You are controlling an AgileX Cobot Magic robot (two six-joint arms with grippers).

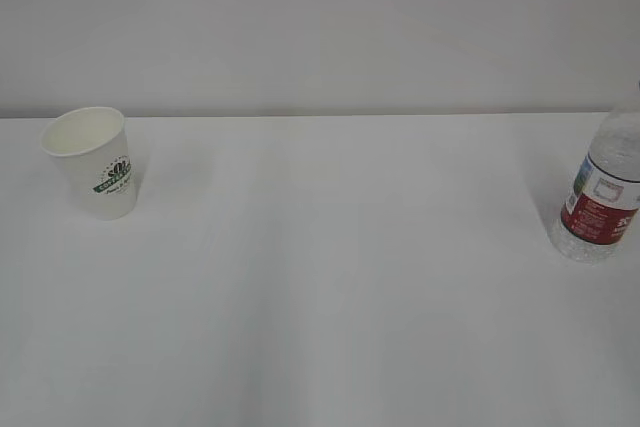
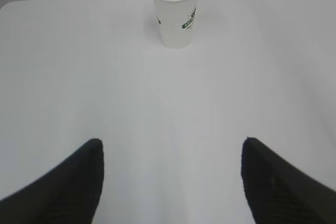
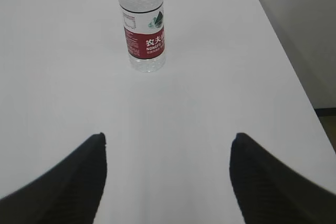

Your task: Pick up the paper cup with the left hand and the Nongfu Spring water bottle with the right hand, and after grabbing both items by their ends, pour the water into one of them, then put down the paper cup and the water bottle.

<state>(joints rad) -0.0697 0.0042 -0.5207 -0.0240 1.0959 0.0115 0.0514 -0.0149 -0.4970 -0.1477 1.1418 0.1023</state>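
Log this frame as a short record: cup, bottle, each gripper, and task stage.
cup: paper cup upright on the table, far left, untouched
bottle: water bottle upright, far right, untouched
left gripper: open, short of the cup, holding nothing
right gripper: open, short of the bottle, holding nothing
stage: nothing picked up yet

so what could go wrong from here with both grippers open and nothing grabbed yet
The paper cup is light and looks empty; an off-centre approach by the left gripper could knock it over. The water bottle stands tall near the table's right edge, so a nudge from the right gripper might topple it.
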